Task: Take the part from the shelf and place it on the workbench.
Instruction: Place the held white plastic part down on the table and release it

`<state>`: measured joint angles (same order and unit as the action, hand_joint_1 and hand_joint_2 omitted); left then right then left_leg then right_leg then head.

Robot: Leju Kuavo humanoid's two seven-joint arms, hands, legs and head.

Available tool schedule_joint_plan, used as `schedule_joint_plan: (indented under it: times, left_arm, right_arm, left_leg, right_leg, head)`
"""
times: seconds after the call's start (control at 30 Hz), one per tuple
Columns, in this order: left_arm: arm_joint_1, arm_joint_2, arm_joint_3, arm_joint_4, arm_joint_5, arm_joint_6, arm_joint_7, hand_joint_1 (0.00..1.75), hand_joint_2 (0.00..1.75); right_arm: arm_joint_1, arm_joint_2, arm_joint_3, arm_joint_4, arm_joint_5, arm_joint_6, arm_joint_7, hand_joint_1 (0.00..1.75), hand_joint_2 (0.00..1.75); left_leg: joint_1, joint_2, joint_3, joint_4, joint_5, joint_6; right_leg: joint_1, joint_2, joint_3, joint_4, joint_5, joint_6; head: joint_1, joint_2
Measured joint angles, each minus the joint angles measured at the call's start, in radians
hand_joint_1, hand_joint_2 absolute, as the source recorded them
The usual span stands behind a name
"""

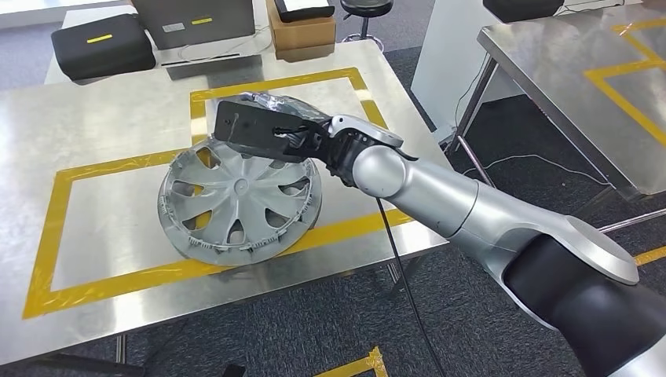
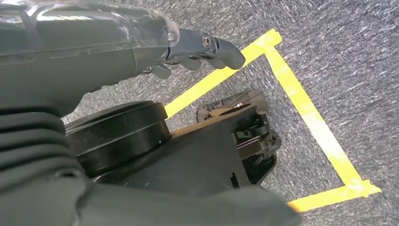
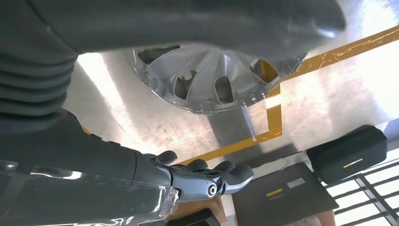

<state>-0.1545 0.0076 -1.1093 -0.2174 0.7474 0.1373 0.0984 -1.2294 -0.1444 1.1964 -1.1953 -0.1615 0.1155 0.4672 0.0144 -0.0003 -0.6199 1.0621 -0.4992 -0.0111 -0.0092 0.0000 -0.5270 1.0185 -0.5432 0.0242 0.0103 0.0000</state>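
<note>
A: Our right robot hand (image 1: 271, 129) hovers over the far rim of the hubcap (image 1: 239, 200), palm down. The wrist view shows the fingers (image 3: 221, 176) stretched out and nothing between them, so we read it as apart and empty.

B: And the hubcap?

A: Just under the robot hand and a little nearer us, lying face down on the tabletop (image 1: 94, 133), mostly inside the yellow tape (image 1: 49, 236); its near rim seems to overlap the front strip. Whether the fingers touch the rim, we cannot tell.

B: So the placing looks nearly done. How do we finish well?

A: We should lift straight up first, fingers kept spread, so nothing catches in the spoke openings and drags the hubcap. Then draw the arm back toward us.

B: The arm's pose?

A: The right arm reaches forward and across, elbow low, wrist level. Our left robot hand (image 2: 202, 49) hangs over the floor, fingers loosely extended, holding nothing.
</note>
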Motion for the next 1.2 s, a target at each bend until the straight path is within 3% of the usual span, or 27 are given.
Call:
schedule_joint_plan:
  times: [0.4,0.53,0.73,1.0,1.2]
  left_arm:
    - [0.003,0.000,0.000,0.000,0.008,0.002,-0.016,0.00,0.00]
    - [0.026,0.003,0.000,0.000,0.025,0.029,-0.037,0.00,0.00]
    - [0.039,0.015,0.000,0.001,0.047,0.039,-0.042,0.00,0.00]
    - [0.042,0.023,0.005,0.001,0.093,0.066,-0.040,0.00,0.00]
    - [0.042,0.026,0.008,0.001,0.109,0.072,-0.038,0.00,0.00]
  right_arm:
    - [0.047,-0.037,-0.059,-0.041,-0.138,-0.162,-0.155,0.00,0.00]
    - [0.301,-0.173,-0.266,-0.230,-0.295,-0.368,-0.437,0.00,0.00]
    - [0.608,-0.264,-0.500,-0.444,-0.378,-0.390,-0.645,0.00,0.00]
    - [1.049,-0.253,-0.722,-0.722,-0.390,-0.288,-0.903,0.00,0.00]
    - [1.203,-0.217,-0.763,-0.811,-0.385,-0.261,-0.939,0.00,0.00]
  left_leg:
    - [0.000,-0.011,0.002,0.000,0.000,0.000]
    - [0.002,-0.036,0.011,0.000,-0.001,0.000]
    - [0.002,-0.038,0.013,0.000,-0.002,0.002]
    - [0.002,-0.029,0.014,-0.001,-0.006,0.003]
    - [0.002,-0.007,0.019,-0.003,-0.008,0.003]
  right_leg:
    - [0.000,-0.005,0.002,-0.001,-0.001,0.000]
    - [0.000,-0.025,0.019,-0.010,-0.006,0.003]
    - [0.000,-0.028,0.025,-0.014,-0.008,0.005]
    - [0.000,-0.027,0.026,-0.015,-0.010,0.007]
    - [0.000,-0.012,0.026,-0.015,-0.010,0.006]
  head:
    - [-0.002,0.000]
    - [-0.002,0.000]
    - [0.001,0.000]
    - [0.003,0.000]
    - [0.002,0.000]
